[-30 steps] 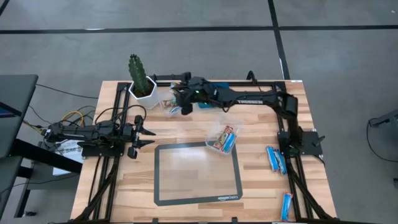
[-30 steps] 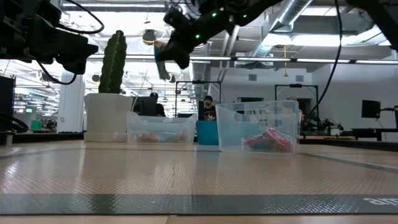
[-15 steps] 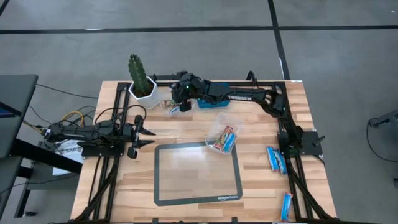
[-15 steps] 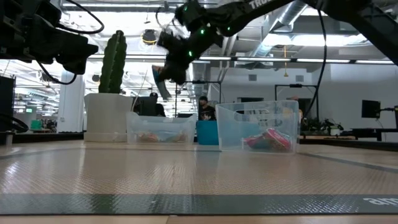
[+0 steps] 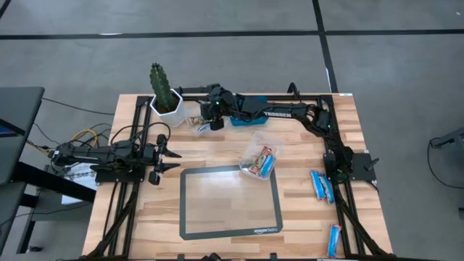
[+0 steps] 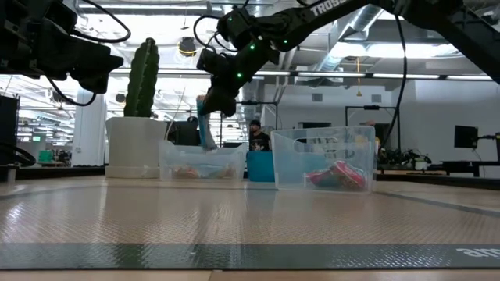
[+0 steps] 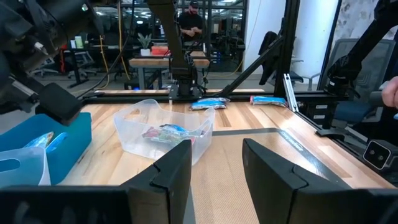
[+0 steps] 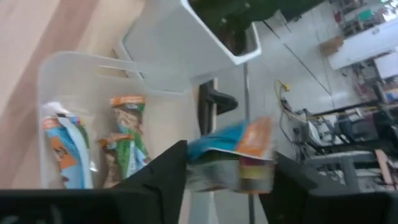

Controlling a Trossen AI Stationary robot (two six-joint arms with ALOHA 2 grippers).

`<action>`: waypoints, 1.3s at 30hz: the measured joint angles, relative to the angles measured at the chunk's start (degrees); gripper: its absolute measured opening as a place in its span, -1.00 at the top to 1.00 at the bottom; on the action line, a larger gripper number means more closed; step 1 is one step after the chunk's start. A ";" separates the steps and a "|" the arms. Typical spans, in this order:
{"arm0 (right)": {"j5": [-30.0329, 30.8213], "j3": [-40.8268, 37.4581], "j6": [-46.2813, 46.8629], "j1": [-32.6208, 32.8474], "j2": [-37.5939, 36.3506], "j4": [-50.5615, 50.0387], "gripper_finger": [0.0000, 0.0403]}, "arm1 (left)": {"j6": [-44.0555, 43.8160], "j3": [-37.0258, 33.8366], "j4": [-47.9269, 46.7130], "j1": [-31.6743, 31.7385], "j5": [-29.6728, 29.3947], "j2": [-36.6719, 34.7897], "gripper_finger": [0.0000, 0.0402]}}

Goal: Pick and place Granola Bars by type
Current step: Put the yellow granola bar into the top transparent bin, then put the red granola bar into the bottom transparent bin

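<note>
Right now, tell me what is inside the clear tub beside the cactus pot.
The clear tub holds three wrapped bars: a blue one and two orange-green ones. The right gripper, letting go of another bar, covers the tub's near end, so anything there is hidden.

Wooden table: mat, tubs, seemingly bars.

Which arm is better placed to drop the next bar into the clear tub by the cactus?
Right: the right gripper is letting go of a blue foil-wrapped granola bar above the clear plastic tub; the left gripper waits, open, apart.
</note>
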 joint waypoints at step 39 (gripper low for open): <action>3.00 -0.02 67.30 14.24 -18.71 -70.03 -0.12 | 0.39 -0.01 -0.02 0.00 -0.02 0.00 0.33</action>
